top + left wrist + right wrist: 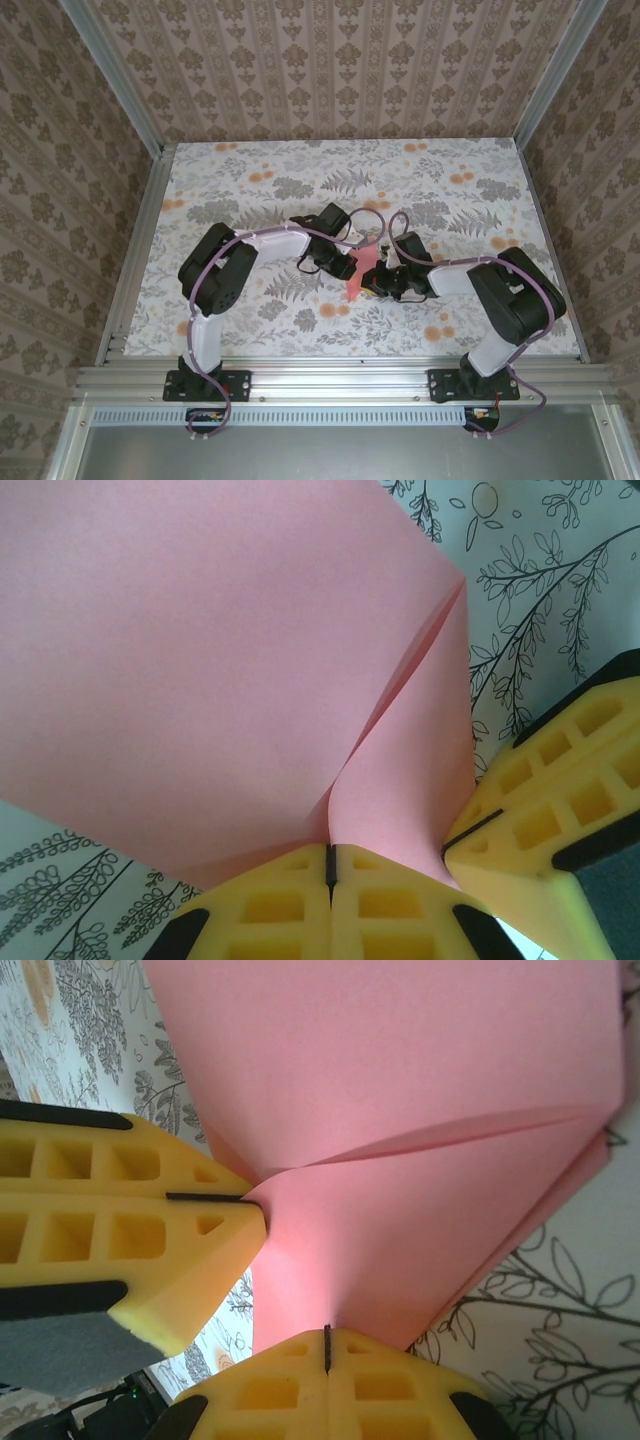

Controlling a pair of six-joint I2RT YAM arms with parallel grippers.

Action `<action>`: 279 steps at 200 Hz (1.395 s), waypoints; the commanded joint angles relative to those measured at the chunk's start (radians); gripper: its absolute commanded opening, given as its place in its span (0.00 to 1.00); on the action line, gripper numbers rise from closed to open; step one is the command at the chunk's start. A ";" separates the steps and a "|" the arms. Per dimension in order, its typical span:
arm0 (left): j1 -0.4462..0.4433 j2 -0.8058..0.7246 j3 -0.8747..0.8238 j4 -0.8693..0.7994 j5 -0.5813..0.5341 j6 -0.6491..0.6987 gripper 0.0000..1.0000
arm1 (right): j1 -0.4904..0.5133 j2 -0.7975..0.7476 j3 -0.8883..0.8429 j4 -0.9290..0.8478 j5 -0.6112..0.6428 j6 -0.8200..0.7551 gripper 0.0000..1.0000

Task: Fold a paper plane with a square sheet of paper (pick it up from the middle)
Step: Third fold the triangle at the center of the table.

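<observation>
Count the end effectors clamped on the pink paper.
2. The left end effector pinches the folded pink paper at one edge; the right end effector pinches it close beside the left one.

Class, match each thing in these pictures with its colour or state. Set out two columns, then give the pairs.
1 pink paper
2 left gripper
3 table
4 wall

A white, grey leaves, orange flowers
B yellow fingers, shut
C beige-brown striped pattern
D creased, clamped at its edge

Pairs: 1-D, 2-B, 3-A, 4-C
</observation>
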 commanded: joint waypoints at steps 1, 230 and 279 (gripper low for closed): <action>-0.006 0.016 -0.029 -0.047 -0.047 0.000 0.04 | 0.013 -0.078 -0.022 -0.044 0.031 0.017 0.04; -0.004 0.021 -0.030 -0.041 -0.047 0.000 0.04 | 0.132 -0.080 -0.082 0.108 0.093 0.126 0.04; -0.005 0.019 -0.036 -0.043 -0.048 0.002 0.04 | 0.148 0.005 -0.078 0.108 0.134 0.113 0.04</action>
